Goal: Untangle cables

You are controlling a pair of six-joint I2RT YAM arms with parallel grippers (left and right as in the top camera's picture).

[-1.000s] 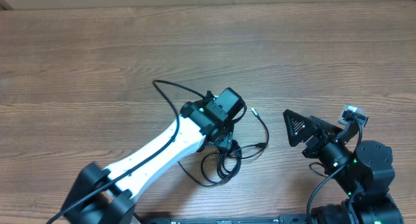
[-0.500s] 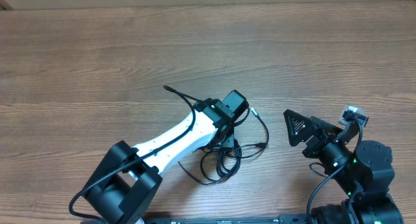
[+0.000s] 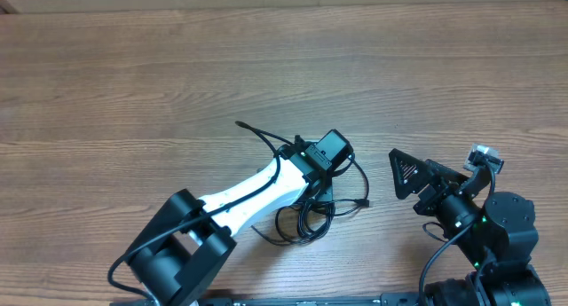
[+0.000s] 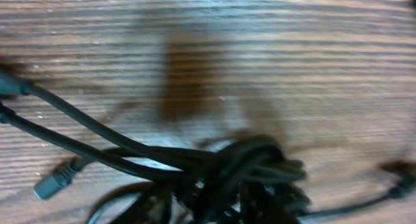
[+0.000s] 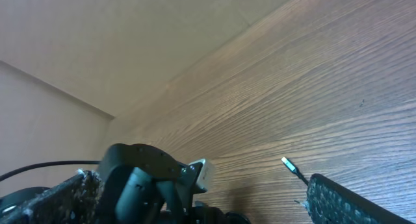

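The cables (image 3: 306, 219) lie as a small black tangle of loops on the wooden table, with one plug end (image 3: 364, 202) sticking out to the right. My left gripper (image 3: 321, 168) hangs right over the tangle's upper edge, its fingers hidden under the wrist housing. In the left wrist view the cables (image 4: 240, 178) fill the bottom edge, blurred, with a small plug (image 4: 49, 185) at the left; the jaws cannot be made out. My right gripper (image 3: 417, 184) sits right of the bundle, open and holding nothing. A silver-tipped plug (image 5: 288, 163) shows in the right wrist view.
The white left arm (image 3: 240, 200) slants from the front edge up to the bundle, with its own thicker black wire (image 3: 257, 133) arching off the wrist. The left arm's wrist (image 5: 149, 178) shows between the right fingers. The table's far edge (image 3: 284, 6) meets a tan wall.
The left arm has swung right, carrying its gripper a little right and toward the front, over the tangle. The loose plug end has shifted right. The right arm has not moved.
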